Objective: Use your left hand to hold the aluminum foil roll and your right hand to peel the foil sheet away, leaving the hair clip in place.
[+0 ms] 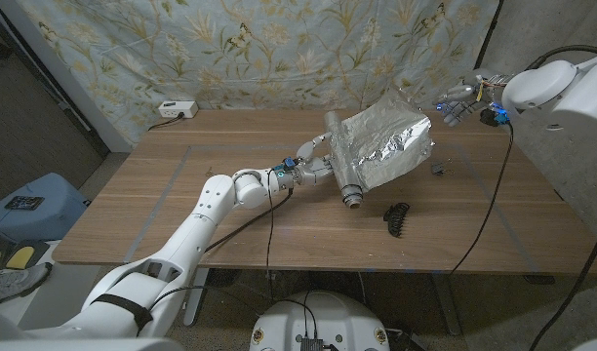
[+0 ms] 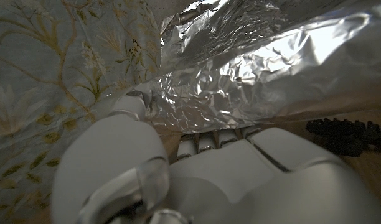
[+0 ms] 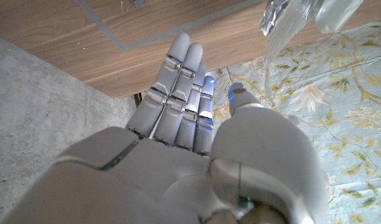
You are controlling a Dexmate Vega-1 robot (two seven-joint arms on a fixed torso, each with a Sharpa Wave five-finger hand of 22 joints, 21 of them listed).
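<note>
**Foil roll held at mid-table; right hand clear**

The aluminum foil roll lay at mid-table, its foil sheet spread toward 2 o'clock. The left hand grasped the roll from 9 o'clock, arm extended. The hair clip lay on the table at 5 o'clock. The right hand hovered at 2 o'clock off the sheet's corner, fingers released and straight, holding nothing.

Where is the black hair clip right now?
In the head view the hair clip lies on the wooden table, toward the robot's right, just in front of the aluminum foil roll.
</note>
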